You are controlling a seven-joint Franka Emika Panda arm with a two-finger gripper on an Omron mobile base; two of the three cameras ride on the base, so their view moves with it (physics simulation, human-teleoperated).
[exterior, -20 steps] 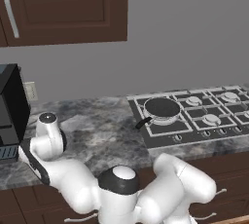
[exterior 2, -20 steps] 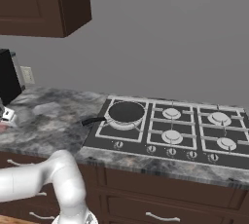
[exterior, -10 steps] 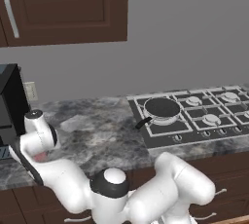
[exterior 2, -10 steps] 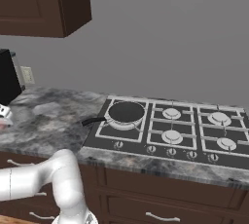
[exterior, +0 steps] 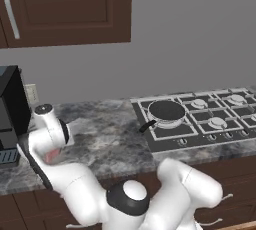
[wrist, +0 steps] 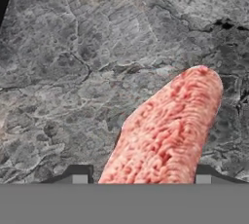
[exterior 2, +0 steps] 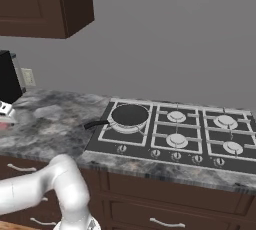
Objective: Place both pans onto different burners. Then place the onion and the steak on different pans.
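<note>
Left base view: reaching far to the lower left of the frame, with the gripper (exterior: 47, 158) lowered onto the granite counter (exterior: 100, 139) over a pink patch, the steak (exterior: 50, 157). Sitting at center right, 1 pan (exterior: 166, 110) on the front-left burner of the hob (exterior: 200, 119), holding nothing.

Right base view: showing the same pan (exterior 2: 129, 115) bare inside at center frame, handle pointing left; peeking in at the far left edge, a sliver of pink.

Hand view: straddling the steak (wrist: 168, 130), which is running from bottom center toward the upper right, with both fingertips (wrist: 79, 174) set on either side of it, apparently touching or nearly so; firmness of grip not clear. Judging best practice: squeezing square across the slab, then lifting straight up before swinging toward the pan.
</note>
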